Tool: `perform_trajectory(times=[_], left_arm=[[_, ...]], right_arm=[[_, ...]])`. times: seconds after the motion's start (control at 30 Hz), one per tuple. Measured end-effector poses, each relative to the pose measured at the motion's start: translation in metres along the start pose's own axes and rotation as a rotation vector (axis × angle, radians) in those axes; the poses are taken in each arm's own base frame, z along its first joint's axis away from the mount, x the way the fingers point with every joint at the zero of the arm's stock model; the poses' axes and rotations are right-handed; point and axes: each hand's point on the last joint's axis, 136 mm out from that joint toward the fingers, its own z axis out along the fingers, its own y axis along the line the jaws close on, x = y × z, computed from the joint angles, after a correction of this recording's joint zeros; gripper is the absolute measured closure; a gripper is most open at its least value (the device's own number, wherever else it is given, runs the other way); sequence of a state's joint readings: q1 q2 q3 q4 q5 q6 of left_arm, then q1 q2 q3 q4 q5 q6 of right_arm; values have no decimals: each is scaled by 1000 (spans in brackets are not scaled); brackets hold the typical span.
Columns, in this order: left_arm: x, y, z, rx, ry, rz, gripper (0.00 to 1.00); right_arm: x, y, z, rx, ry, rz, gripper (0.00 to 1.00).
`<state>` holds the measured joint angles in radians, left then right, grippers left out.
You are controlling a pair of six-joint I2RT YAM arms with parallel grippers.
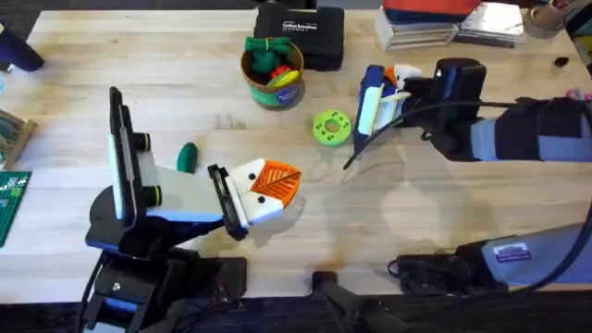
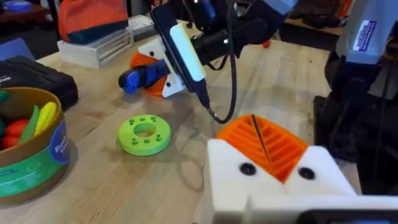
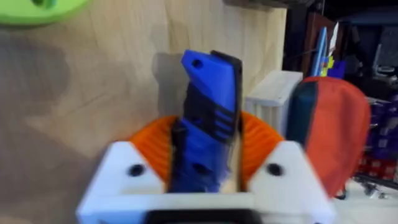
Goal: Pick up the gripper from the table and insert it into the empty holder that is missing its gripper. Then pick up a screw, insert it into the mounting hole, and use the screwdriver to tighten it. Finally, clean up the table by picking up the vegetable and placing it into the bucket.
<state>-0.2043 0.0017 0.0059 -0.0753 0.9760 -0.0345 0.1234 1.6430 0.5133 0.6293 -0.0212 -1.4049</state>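
Observation:
My right gripper [image 1: 393, 92] is shut on the blue screwdriver [image 1: 372, 91] at the back right of the table; its orange pads clamp the blue body [image 3: 208, 93]. The left wrist view also shows the screwdriver [image 2: 138, 78] in that grip, lying nearly level just above the table. My left gripper [image 1: 277, 182] hovers low near the table's middle, its two orange ribbed tips [image 2: 261, 142] pressed together with nothing between them. The dark green vegetable [image 1: 188, 155] lies beside the left arm. The bucket [image 1: 274, 91] stands at the back centre. The loose gripper piece, holder and screw are out of view.
A bright green ring-shaped disc [image 1: 331, 128] lies between the two grippers, close to the screwdriver. A black case [image 1: 301, 32] sits behind the bucket, with stacked items [image 1: 425, 28] at the back right. A green circuit board [image 1: 11, 199] lies at the left edge.

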Motion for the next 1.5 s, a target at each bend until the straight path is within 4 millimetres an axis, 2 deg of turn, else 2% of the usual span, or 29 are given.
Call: perform_trajectory(times=[0.1, 0.13, 0.3, 0.47, 0.63, 0.7, 0.8, 0.87, 0.9, 0.93, 0.97, 1.07, 1.2, 1.27, 1.4, 1.5], left_arm=[[0, 0, 0, 0, 0, 0, 993], [0, 0, 0, 0, 0, 0, 993], [0, 0, 0, 0, 0, 0, 993], [0, 0, 0, 0, 0, 0, 993], [0, 0, 0, 0, 0, 0, 993], [0, 0, 0, 0, 0, 0, 993], [0, 0, 0, 0, 0, 0, 987], [0, 0, 0, 0, 0, 4, 706], [0, 0, 0, 0, 0, 4, 236], [0, 0, 0, 0, 0, 4, 92], [0, 0, 0, 0, 0, 1, 34], [0, 1, 0, -3, 0, 3, 16], [-5, 10, 0, -57, -18, 30, 15], [-11, 18, -1, -108, -36, 32, 15], [-12, 42, -8, -268, -7, -78, 15], [-25, 57, -19, -399, 44, -165, 15]], right_arm=[[-2, -19, -2, 51, 5, 32, 103], [-3, -24, -3, 62, 4, 54, 35], [-18, -20, -3, 38, -7, 171, 10], [-32, 1, -18, -49, 50, 334, 9], [-38, 25, -60, -170, 114, 467, 9], [-39, 19, -79, -163, 118, 534, 9], [-42, -5, -107, -95, 86, 651, 9], [-47, -25, -125, -41, 40, 738, 7], [-56, -52, -153, 25, -49, 852, 7], [-58, -56, -162, 35, -72, 885, 7], [-59, -58, -169, 37, -90, 919, 7], [-59, -54, -180, 21, -98, 999, 7], [-58, -42, -181, -26, -74, 1086, 7], [-60, -40, -180, -40, -78, 1119, 7], [-68, -38, -181, -84, -114, 1157, 7], [-72, -37, -181, -103, -127, 1180, 7]])
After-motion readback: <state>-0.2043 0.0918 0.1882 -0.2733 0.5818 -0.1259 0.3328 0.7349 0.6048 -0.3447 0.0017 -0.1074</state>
